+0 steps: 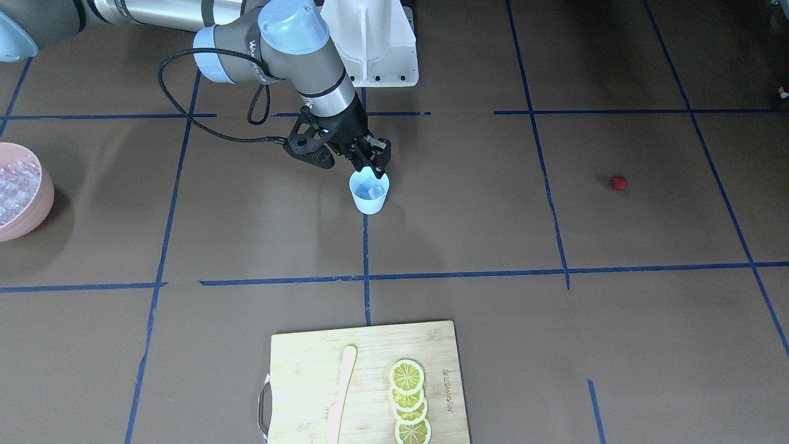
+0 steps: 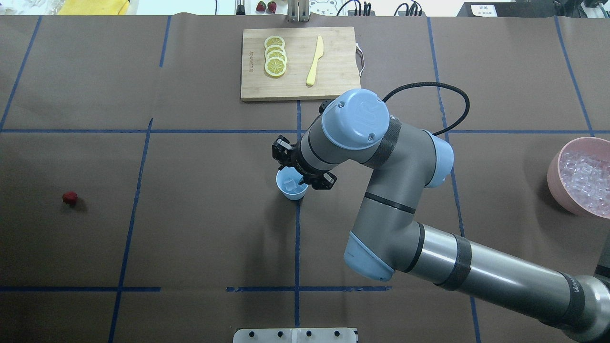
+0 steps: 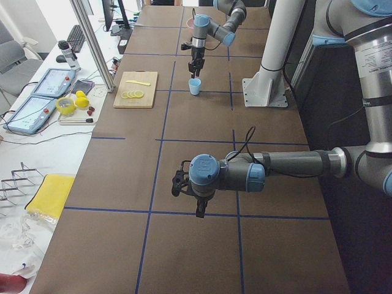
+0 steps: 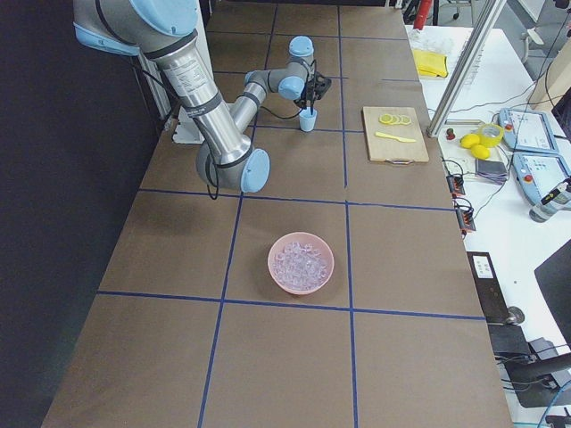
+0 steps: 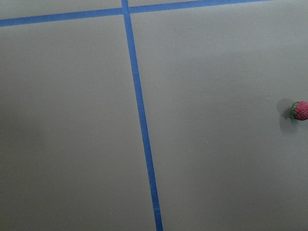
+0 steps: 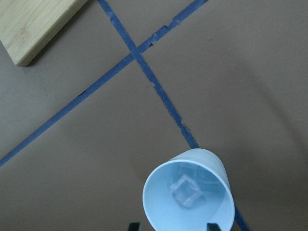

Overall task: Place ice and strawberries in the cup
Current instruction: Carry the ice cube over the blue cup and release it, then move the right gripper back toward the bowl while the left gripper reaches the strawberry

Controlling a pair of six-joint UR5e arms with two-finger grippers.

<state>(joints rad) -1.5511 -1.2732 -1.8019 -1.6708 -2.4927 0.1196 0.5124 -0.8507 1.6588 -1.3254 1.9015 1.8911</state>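
Note:
The pale blue cup [image 1: 370, 196] stands upright at the table's middle, on a blue tape line. It also shows in the overhead view [image 2: 291, 186] and the right wrist view [image 6: 188, 197]. Clear ice cubes lie inside it. My right gripper [image 1: 370, 166] hovers just above the cup's rim, open and empty, with one fingertip [image 6: 134, 225] on each side of the rim. The red strawberry [image 1: 619, 183] lies alone on the table far to my left [image 2: 70, 197] and shows at the edge of the left wrist view [image 5: 300, 110]. My left gripper [image 3: 198, 210] hangs over bare table; I cannot tell its state.
A pink bowl [image 1: 38, 213] full of ice cubes [image 2: 584, 176] stands at the table's far right. A wooden cutting board [image 2: 333, 71] with lemon slices [image 2: 275, 56] and a yellow knife [image 2: 314, 61] lies beyond the cup. Blue tape lines cross the brown table.

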